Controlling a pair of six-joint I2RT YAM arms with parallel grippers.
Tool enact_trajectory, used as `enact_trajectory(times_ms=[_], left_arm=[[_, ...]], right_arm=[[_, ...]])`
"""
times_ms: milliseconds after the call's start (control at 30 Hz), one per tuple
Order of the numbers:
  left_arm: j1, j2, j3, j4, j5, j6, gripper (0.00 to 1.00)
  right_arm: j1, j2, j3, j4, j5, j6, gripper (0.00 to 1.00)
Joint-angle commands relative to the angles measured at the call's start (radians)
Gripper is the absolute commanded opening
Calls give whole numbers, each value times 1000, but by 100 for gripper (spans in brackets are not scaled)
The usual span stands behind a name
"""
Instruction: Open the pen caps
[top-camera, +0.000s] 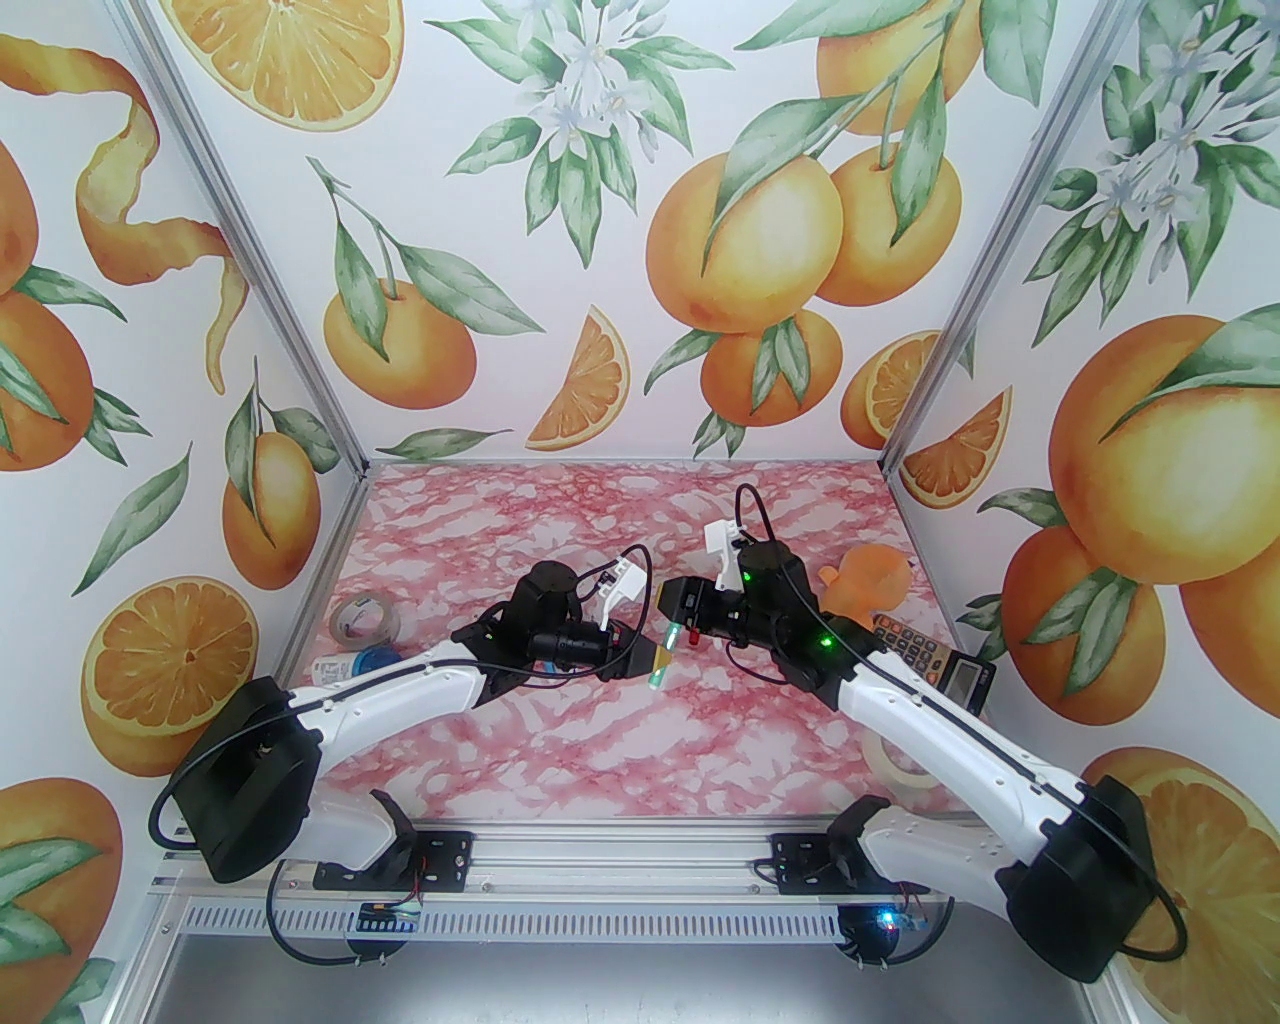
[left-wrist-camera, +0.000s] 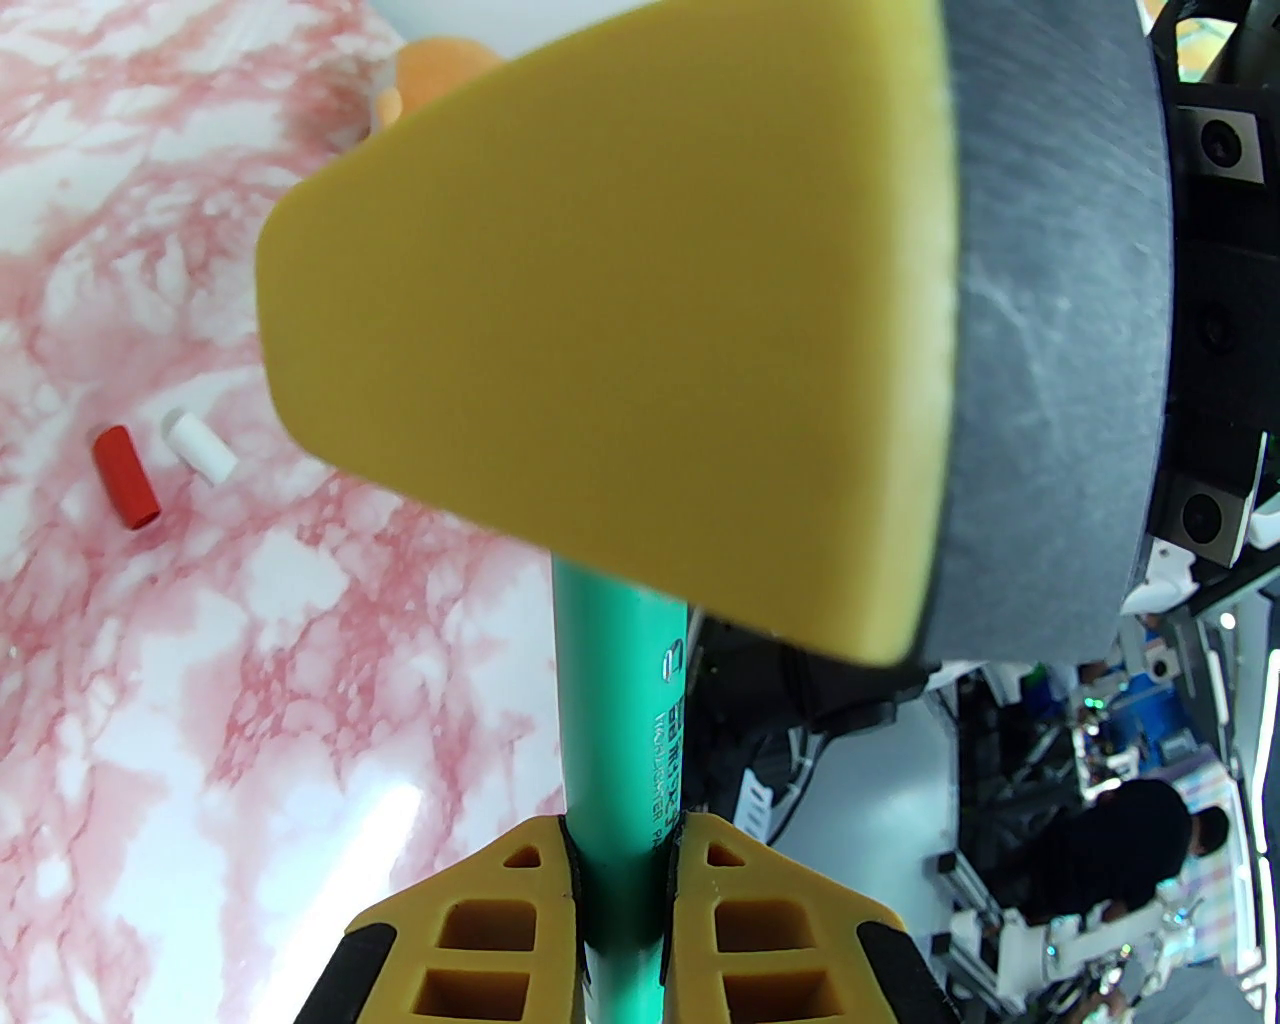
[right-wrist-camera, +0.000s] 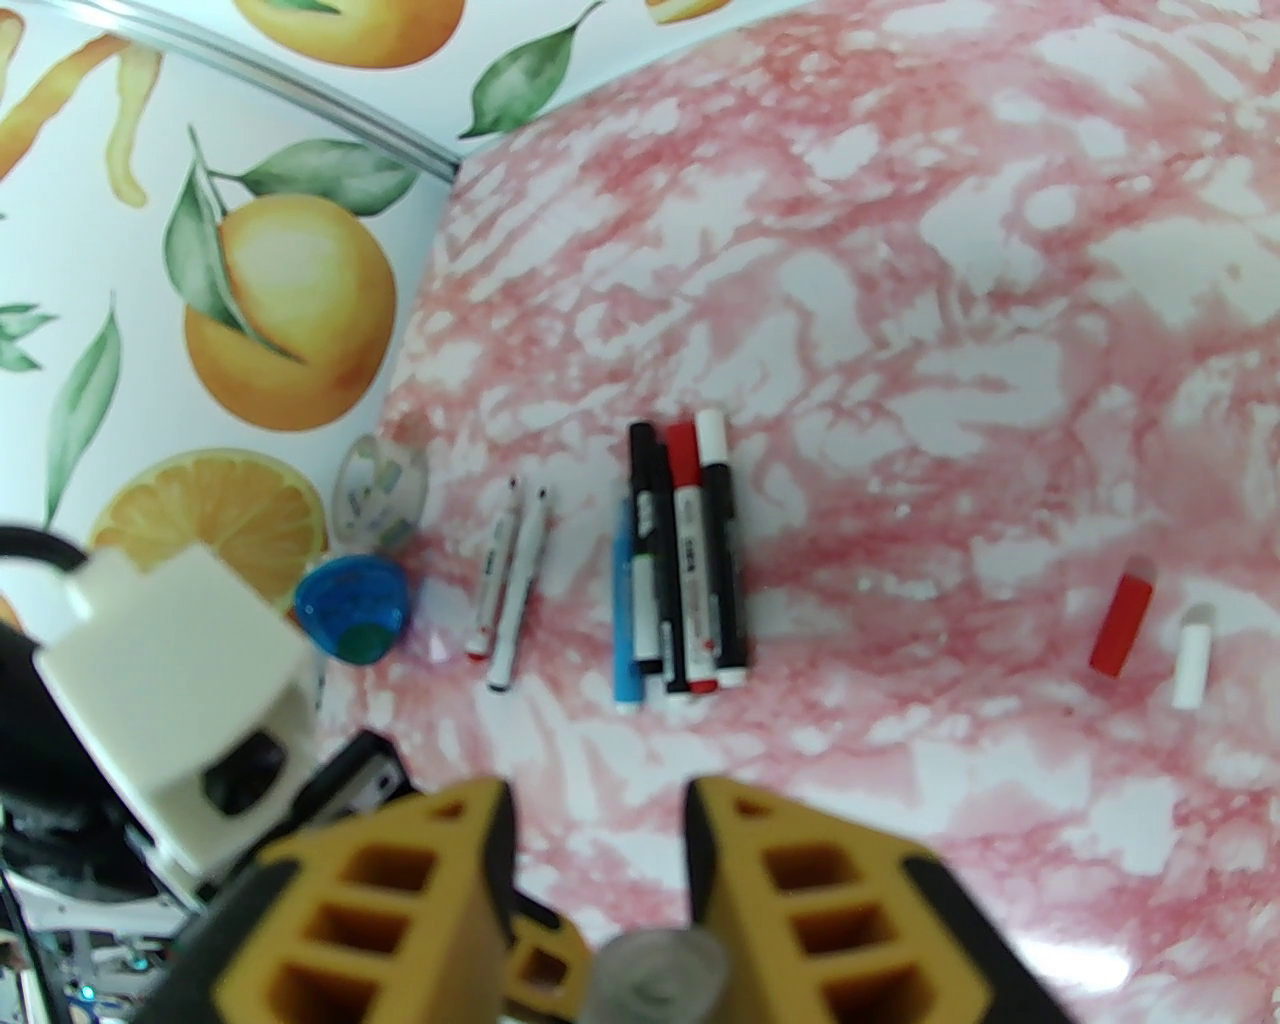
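pink-veined marble tabletop (top-camera: 600, 740), orange-print walls (top-camera: 640, 200). slim green plastic pen (left-wrist-camera: 615, 700) held over centre, long axis 12–6, cap end toward 12. left claw (left-wrist-camera: 622, 832) pinching barrel. right claw (right-wrist-camera: 597, 800) astride cap end, fingers apart, grip cannot tell. short red plastic cap (left-wrist-camera: 125, 478) and short white plastic cap (left-wrist-camera: 200, 448) lie loose at 3 o'clock of pen row (right-wrist-camera: 680, 560).

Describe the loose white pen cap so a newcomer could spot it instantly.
On the pink marbled table, in the right wrist view, two loose caps lie right of the bundled pens. The white cap is the slimmer one beside the red cap.
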Motion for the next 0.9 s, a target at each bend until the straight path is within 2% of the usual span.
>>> enact_trajectory(times_ms=[0, 400, 633, 867], left_arm=[[-4, 4, 11, 46, 17, -3, 13], [-7, 5, 8, 47, 27, -3, 13], [-19, 10, -16, 140, -10, -44, 27], [-28, 38, -18, 215, -23, -82, 31]], right_arm=[[9, 2, 17, 15, 22, 0, 29], [9, -4, 18, 7, 36, -5, 18], [9, -12, 13, 30, 18, 16, 16], [8, -24, -4, 59, 4, 43, 16]])
